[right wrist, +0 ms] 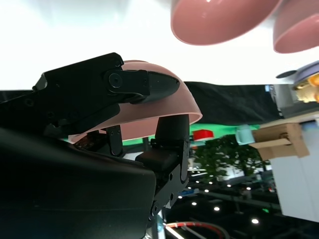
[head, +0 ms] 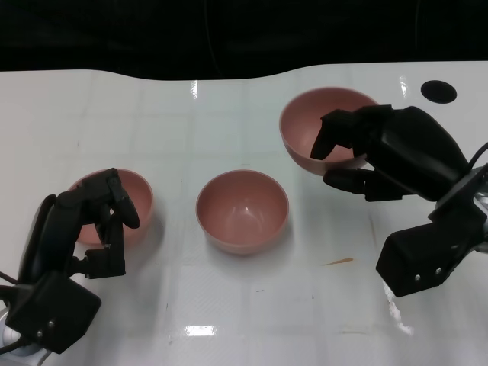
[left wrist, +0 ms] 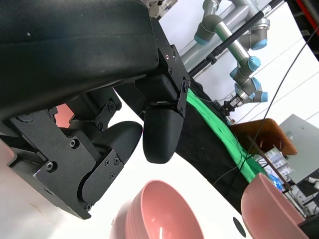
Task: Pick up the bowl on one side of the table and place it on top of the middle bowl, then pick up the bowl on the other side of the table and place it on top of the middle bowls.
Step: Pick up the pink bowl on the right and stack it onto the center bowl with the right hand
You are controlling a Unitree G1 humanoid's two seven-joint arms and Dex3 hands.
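Bowls, 3 of them and all pink, are in view, two on the white table (head: 229, 305) and one held above it. The middle bowl (head: 242, 210) stands alone at the centre. The right bowl (head: 309, 126), toward the far side, is tilted and gripped at its rim by the right hand (head: 374, 152), fingers inside and thumb underneath. The left bowl (head: 133, 200) rests on the table; the left hand (head: 95, 225) is closed above it, gripping nothing. A small orange smear (head: 336, 262) lies near the right arm.
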